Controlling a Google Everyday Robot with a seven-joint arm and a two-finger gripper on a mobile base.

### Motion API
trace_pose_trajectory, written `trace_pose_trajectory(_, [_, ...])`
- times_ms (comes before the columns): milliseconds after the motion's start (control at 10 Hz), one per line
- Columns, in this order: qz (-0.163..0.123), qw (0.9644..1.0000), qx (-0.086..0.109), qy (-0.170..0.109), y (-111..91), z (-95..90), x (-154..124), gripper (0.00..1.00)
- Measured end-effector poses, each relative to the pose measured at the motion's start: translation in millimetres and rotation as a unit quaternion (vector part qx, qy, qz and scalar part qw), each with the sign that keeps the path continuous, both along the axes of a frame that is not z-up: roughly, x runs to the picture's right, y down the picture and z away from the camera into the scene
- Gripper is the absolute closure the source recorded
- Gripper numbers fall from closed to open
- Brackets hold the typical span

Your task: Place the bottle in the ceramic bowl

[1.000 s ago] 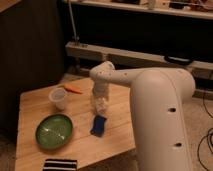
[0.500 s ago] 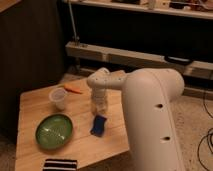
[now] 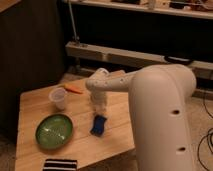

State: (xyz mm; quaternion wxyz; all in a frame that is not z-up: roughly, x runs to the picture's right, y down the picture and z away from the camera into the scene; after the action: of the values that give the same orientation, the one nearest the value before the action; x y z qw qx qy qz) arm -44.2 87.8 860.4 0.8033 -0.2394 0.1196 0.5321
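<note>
A wooden table (image 3: pixel 30 107) seen from above and to one side, in a dim room with a dark wall behind it. A bulky white robot arm (image 3: pixel 160 115) fills the right of the view and reaches left over the middle of the table, bending downward at its wrist.

The end effector (image 3: pixel 99 99) points down at the table, near its centre. Whether it is apart or closed cannot be told, because it blends with a pale shape directly beneath it. That whitish shape appears to be the bottle (image 3: pixel 102 108), upright or nearly so at the tip of the end effector. It is not clear whether the bottle is clamped or only touched.

Just in front of the bottle lies a blue sponge (image 3: pixel 99 125). To the left and nearer the front edge sits the ceramic bowl (image 3: pixel 54 131), round, shallow and glossy green, with nothing in it. It is apart from the bottle, with bare wood between them.

A clear plastic cup (image 3: pixel 59 97) stands upright behind the bowl, left of the end effector. A small orange object (image 3: pixel 74 89) lies just behind the cup. A black-and-white striped cloth (image 3: pixel 60 164) rests at the front edge of the table.
</note>
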Motion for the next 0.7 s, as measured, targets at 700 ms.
trace_pose_trajectory(700, [-0.007,0.9796,-0.042,-0.196,5,-155.7,-97,1.0])
